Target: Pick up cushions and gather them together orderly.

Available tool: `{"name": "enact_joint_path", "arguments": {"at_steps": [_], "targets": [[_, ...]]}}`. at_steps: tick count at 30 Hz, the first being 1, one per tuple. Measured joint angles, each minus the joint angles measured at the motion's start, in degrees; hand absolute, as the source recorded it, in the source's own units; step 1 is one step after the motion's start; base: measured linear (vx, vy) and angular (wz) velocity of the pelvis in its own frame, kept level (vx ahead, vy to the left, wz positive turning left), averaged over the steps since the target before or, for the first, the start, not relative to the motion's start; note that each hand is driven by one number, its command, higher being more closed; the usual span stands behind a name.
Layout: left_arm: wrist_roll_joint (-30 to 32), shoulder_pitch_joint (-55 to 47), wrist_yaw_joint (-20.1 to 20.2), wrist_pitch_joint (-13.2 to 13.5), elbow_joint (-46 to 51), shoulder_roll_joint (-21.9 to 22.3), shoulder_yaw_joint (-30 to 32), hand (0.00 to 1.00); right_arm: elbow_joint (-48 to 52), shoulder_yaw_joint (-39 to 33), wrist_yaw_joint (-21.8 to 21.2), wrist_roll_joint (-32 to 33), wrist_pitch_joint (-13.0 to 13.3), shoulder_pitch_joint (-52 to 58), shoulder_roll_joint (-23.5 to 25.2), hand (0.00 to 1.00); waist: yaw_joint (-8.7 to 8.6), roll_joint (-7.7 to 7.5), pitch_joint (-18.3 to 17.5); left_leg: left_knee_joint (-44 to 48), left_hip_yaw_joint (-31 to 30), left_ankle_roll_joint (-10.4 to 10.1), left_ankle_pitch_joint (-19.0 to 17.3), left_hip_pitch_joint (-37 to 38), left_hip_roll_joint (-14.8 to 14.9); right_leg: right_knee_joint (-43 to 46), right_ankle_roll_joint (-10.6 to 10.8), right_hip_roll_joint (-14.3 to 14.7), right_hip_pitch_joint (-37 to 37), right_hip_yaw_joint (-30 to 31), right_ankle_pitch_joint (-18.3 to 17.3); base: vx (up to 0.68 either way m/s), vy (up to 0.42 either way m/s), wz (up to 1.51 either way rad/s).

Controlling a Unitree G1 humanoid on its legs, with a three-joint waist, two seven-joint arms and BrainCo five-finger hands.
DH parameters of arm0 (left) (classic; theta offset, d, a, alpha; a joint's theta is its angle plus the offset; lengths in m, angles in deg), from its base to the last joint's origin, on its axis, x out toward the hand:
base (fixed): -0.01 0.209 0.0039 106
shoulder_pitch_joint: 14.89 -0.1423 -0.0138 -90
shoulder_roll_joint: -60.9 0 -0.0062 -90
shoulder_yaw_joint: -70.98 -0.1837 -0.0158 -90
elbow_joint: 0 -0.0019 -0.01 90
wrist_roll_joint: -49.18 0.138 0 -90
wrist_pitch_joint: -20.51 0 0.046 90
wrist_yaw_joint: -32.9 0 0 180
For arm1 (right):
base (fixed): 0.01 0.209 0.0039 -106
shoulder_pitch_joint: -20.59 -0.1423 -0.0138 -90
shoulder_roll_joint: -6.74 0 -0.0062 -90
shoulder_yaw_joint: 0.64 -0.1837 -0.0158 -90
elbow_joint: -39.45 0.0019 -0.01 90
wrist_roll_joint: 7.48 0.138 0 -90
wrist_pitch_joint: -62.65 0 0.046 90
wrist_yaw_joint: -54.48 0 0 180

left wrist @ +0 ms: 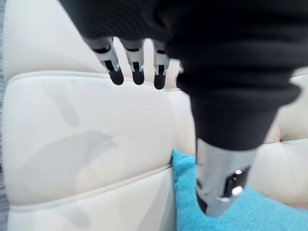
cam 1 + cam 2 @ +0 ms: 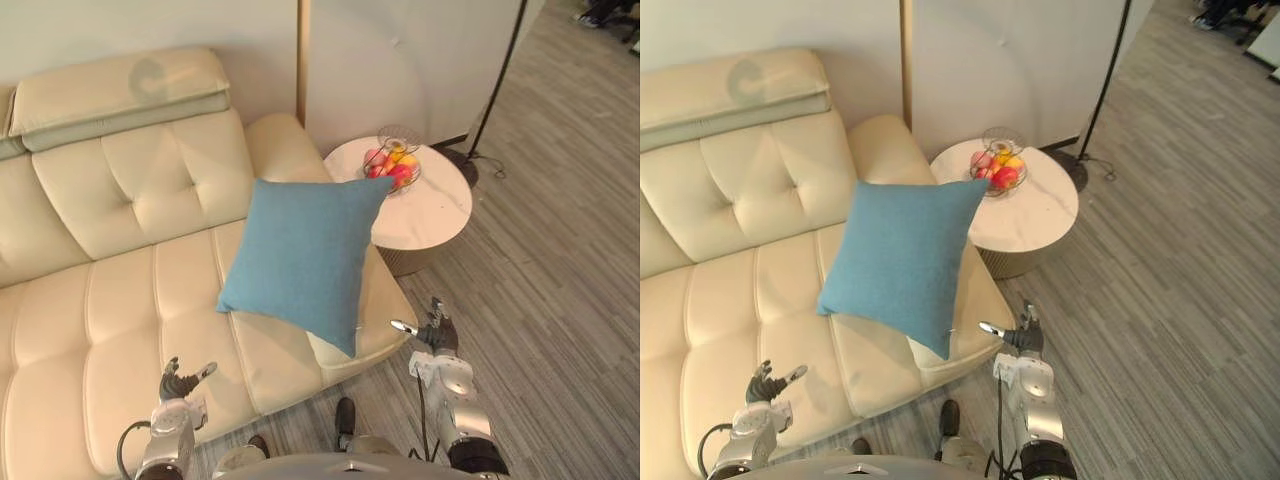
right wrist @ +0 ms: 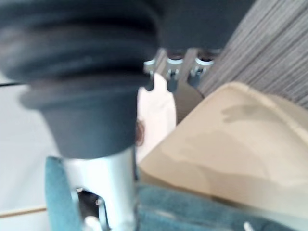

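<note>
On tufted cream leather sofa [image 2: 120, 300], square blue woven cushion [image 2: 300, 255], corner upward

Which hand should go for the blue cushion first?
Right, probably. The right hand hangs open beside the cushion's lower corner at the sofa's front edge; the left hand, also open, is over bare seat, slightly farther off.

Left hand [image 1: 226, 62]: dark ribbed cover close to the camera, holding nothing, poised over the sofa.
Fingers [image 1: 137, 67]: silver with dark tips, side by side in a row, loosely extended, clear of the upholstery.
Thumb [image 1: 219, 187]: silver, set apart from the fingers, its tip in front of the cushion.
Sofa [image 1: 86, 144]: cream leather, padded panels divided by stitched seams.
Cushion [image 1: 190, 216]: blue woven cloth, one corner lying against the sofa.
</note>
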Motion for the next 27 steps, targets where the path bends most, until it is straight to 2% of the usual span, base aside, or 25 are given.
{"name": "enact_joint_path", "arguments": {"at_steps": [2,4,7,9,10,16,27], "targets": [[-1.0,1.9,0.0,0.5,0.6,0.1,-1.5,0.0,-0.5,0.8,0.1,0.0,-0.1,-3.4,-0.1,0.0,0.59,0.6,1.2,1.4,-1.0,0.2,-0.1,-2.4,-0.2,0.8,0.0,-0.6,-2.0,-0.2,0.0,0.0,0.038,0.23],[-1.1,3.1,0.0,0.7,0.6,0.1,-2.0,0.0,-0.6,2.0,0.3,0.0,-0.1,-5.5,-0.2,0.0,0.47,0.93,2.5,2.9,-2.0,0.7,-0.4,-4.6,-0.3,1.1,0.0,-1.0,-3.1,-0.7,0.0,-0.03,0.027,0.24],[-2.2,4.8,0.0,0.9,0.6,0.3,-3.7,0.0,-3.7,2.3,1.0,0.1,-0.2,-9.1,-0.4,0.0,0.56,1.08,3.6,5.6,-3.8,1.1,-0.7,-9.0,-0.4,2.3,0.0,-1.7,-6.1,-2.0,0.0,-0.05,0.009,0.32],[-3.1,5.6,0.0,1.0,0.6,0.3,-4.3,0.0,-5.5,2.4,1.8,0.1,-0.3,-11.2,-0.6,0.0,0.81,1.21,5.6,7.0,-4.6,1.2,-0.9,-10.2,-0.4,2.9,0.0,-1.9,-6.4,-2.1,0.0,-0.06,0.012,0.2],[-3.2,6.0,0.0,1.1,0.6,0.3,-4.4,0.0,-5.6,2.9,2.6,0.1,-0.3,-12.2,-0.7,1.0,0.92,1.27,6.1,7.9,-4.9,1.2,-1.0,-11.4,-0.3,3.4,0.0,-2.1,-7.4,-2.3,0.0,-0.1,0.014,0.18],[-4.6,9.1,-0.3,1.4,1.1,0.4,-6.2,0.0,-10.0,4.4,4.9,2.3,-0.5,-19.1,-1.3,1.0,1.91,2.06,9.7,12.1,-6.9,1.7,-1.4,-16.6,0.0,5.9,-0.1,-2.7,-10.7,-3.3,-0.1,-0.11,-0.008,0.15],[-7.7,8.9,-1.1,2.1,2.8,1.0,-6.6,0.0,-9.9,4.6,5.0,4.6,-0.8,-19.7,-1.4,1.0,2.55,2.08,10.0,13.1,-6.9,2.0,-1.1,-18.9,0.1,8.8,-0.7,-3.1,-13.9,-2.9,-0.7,-0.03,-0.003,0.0]]}}
